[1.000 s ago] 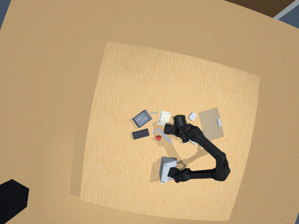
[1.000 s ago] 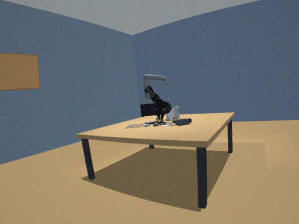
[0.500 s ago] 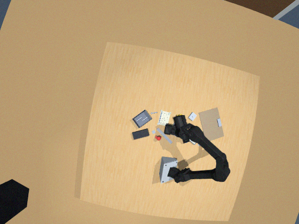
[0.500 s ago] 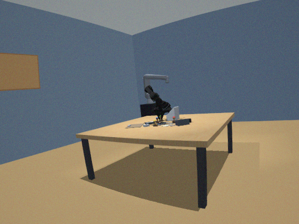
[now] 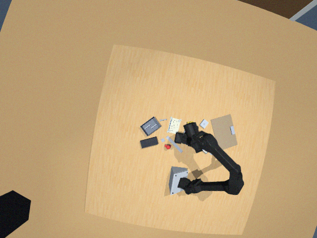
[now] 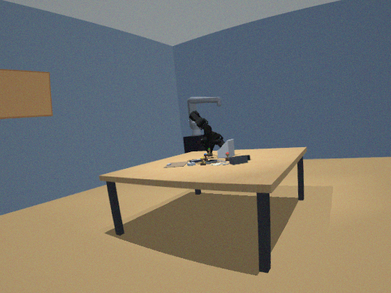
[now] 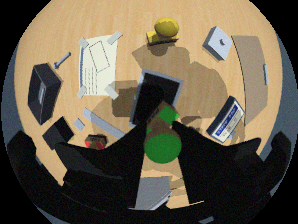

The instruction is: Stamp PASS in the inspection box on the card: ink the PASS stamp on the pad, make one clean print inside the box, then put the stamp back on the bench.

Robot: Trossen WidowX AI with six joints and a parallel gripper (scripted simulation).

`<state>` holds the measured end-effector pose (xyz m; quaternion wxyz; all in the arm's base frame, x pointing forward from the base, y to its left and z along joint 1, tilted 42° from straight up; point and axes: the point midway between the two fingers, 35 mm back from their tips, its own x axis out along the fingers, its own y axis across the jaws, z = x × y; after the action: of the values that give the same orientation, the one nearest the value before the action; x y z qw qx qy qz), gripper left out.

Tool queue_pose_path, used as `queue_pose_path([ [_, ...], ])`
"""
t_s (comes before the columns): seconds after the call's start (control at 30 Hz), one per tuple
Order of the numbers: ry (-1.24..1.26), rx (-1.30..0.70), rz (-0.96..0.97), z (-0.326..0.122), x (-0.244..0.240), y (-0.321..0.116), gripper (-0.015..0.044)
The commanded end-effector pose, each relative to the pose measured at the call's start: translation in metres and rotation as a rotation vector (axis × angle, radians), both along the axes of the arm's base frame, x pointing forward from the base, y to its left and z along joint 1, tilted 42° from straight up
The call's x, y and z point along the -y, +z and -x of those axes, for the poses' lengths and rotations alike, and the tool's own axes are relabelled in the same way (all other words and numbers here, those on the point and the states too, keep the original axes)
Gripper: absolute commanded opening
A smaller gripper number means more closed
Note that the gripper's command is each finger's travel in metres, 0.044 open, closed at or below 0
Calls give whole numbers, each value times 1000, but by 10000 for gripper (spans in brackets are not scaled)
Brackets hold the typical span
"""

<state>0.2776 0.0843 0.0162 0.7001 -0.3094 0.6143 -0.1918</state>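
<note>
PASS stamp, apparently the green-topped stamp [image 6: 209,149] [image 7: 163,148], gripped above the ink pad

Top view: A black robot arm [image 5: 222,156] [image 6: 200,120] bends over a pale wooden table [image 5: 141,85] [image 6: 195,181]. It hides the green-topped stamp and the gripper's fingertips. Left of the arm in this view lies a card [image 5: 174,125] [image 7: 98,75], with a grey tray [image 5: 150,126] [image 7: 44,95] and a black block [image 5: 149,142] [image 7: 57,133] farther left. A ruler-like grey strip [image 5: 174,144] [image 7: 102,123] lies near a red-topped stamp [image 5: 167,146] [image 7: 95,142]. To the right are a small white block [image 5: 204,123] [image 7: 217,43] and a brown clipboard [image 5: 223,133] [image 7: 254,80].

Exterior view: The arm reaches down to the small items, beside a pale wedge-shaped block [image 5: 178,181] [image 6: 227,149]. A green top shows at the gripper [image 6: 209,151] [image 7: 158,124]; the contact below is too small to judge.

Wrist view: The gripper is clenched on the green-topped stamp, whose lettering is not readable. The stamp appears over the grey-rimmed dark ink pad [image 7: 163,75]; whether they touch cannot be told. The card lies apart from the pad, its four corners taped. Its outlined inspection box [image 7: 98,56] is plain inside. A yellow-topped stamp [image 7: 166,30] stands beyond the pad, and a blue-and-white box [image 7: 226,120] sits to the right, near the clipboard.
</note>
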Motion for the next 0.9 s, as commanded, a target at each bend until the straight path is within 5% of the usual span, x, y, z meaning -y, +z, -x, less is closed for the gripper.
queue_pose_path([
  [0.0,-4,11,-14,-1,-7,7,0],
  [0.37,13,-3,-10,0,-15,14,0],
  [0.87,382,-317,72,-35,-58,-9,0],
])
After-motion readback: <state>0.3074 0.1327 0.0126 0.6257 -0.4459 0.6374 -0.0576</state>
